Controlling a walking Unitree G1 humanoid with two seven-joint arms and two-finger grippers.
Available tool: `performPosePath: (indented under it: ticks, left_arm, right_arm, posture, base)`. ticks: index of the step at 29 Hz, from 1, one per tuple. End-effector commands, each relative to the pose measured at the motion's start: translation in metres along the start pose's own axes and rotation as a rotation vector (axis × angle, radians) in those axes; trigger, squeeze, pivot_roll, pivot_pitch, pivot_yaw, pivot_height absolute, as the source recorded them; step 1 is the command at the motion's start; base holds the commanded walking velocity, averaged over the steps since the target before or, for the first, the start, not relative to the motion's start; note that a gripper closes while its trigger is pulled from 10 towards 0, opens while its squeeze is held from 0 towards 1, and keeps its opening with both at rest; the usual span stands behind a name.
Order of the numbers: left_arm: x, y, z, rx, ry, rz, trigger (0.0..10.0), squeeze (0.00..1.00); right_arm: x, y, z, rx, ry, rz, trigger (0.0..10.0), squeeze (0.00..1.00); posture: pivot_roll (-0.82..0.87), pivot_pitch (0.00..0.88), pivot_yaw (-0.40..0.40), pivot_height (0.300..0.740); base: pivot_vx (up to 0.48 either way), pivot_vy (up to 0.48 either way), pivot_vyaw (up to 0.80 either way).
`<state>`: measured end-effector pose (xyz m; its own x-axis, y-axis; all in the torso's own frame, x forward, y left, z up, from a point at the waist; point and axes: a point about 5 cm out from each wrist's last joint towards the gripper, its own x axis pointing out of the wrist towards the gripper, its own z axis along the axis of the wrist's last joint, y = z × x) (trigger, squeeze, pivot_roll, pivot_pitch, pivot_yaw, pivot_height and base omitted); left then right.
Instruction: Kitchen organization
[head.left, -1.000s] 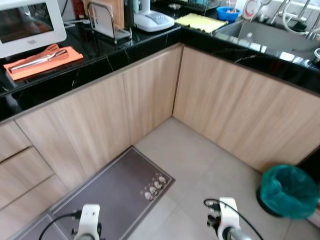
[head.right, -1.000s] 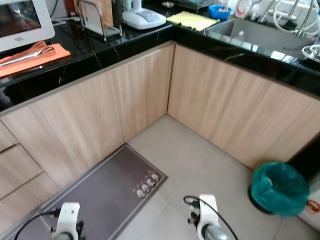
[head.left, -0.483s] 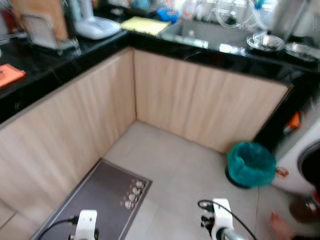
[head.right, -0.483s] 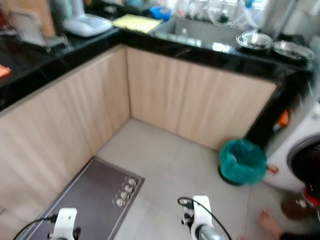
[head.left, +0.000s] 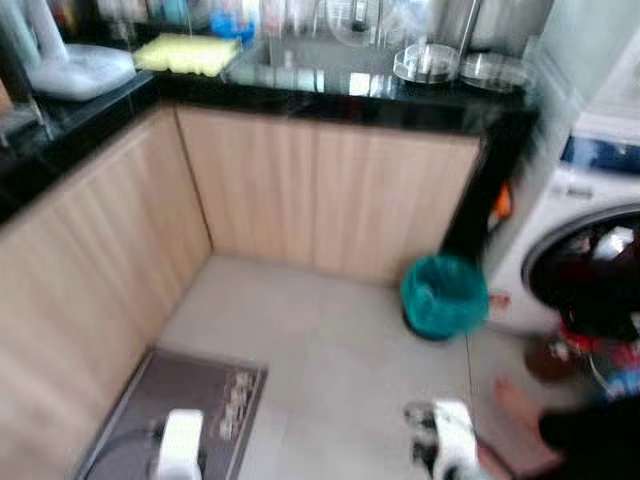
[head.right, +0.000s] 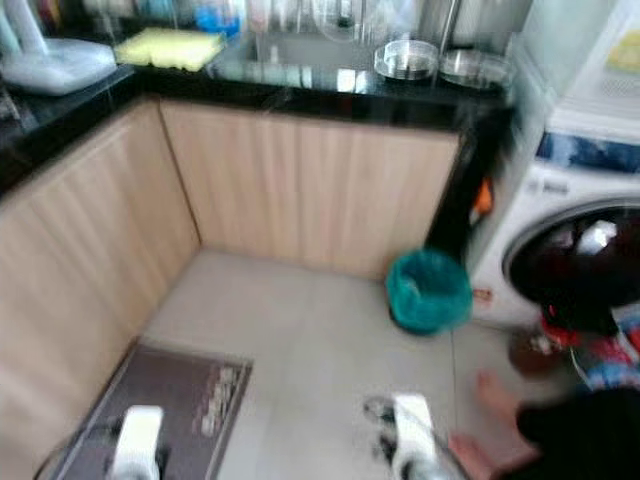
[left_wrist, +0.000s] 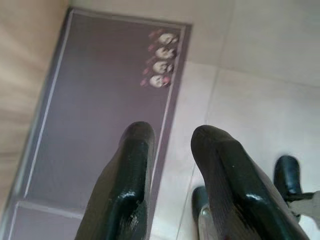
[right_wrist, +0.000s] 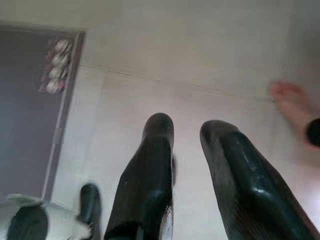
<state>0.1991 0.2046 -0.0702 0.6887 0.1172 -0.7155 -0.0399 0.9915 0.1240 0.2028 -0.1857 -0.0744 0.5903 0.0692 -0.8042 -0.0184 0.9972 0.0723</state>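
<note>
Several candidates for tidying on the black counter (head.left: 330, 95): yellow cloth (head.left: 183, 53) at the far left corner, two round metal lids (head.left: 428, 63) at the right end beside the sink area, a white appliance (head.left: 75, 72) on the left run. None singled out by the task wording; cannot tell which is meant. All blurred, head camera evidently swinging.

Below the counter: wooden cabinet fronts, green-lined bin (head.left: 444, 294) on the tile floor, washing machine (head.left: 575, 240) to its right. Dark floor mat (left_wrist: 105, 100) with a row of small printed figures at lower left.

Judged step: travel or search, no handling begun. Left gripper (left_wrist: 172, 137) hanging low over the mat edge, fingers slightly parted, nothing between them. Right gripper (right_wrist: 190, 132) hanging over bare tile, fingers likewise parted and empty. Counter items well apart from both, up and ahead.

Person's bare foot (right_wrist: 295, 107) on the tile near the right gripper; dark trouser leg at lower right of the head views.

Next move probably calls for: settling the view, picking a target, closing on the counter, keeping clear of foot and bin.
</note>
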Motion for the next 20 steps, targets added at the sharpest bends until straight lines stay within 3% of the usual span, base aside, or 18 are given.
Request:
performPosePath:
  ticks: [1,9,14,20]
  left_arm:
    - [-0.0016,0.0048,-0.0059,0.003,0.022,0.011,10.0,0.0]
    - [-0.0023,0.0053,-0.0079,-0.001,0.023,0.016,10.0,0.0]
    - [-0.0028,0.007,-0.0101,-0.024,0.037,0.022,10.0,0.0]
    - [-0.0027,0.0048,-0.0102,-0.031,0.038,0.014,10.0,0.0]
  right_arm:
    - [0.0013,0.0059,0.0021,0.004,-0.007,0.012,10.0,0.0]
    - [0.0009,0.0044,0.0012,-0.003,-0.004,0.013,10.0,0.0]
    - [0.0008,0.004,0.0024,-0.048,-0.009,0.015,10.0,0.0]
    - [0.0006,0.004,0.0012,-0.023,-0.012,0.017,10.0,0.0]
  posture:
    - [0.04,0.0,-0.004,0.74]
    - [0.04,0.0,-0.008,0.74]
    - [0.04,0.0,-0.008,0.74]
    - [0.03,0.0,-0.007,0.74]
  base:
    - [0.0,0.0,-0.7]
    - [0.0,0.0,-0.7]
    - [0.0,0.0,0.0]
    - [0.345,0.0,0.0]
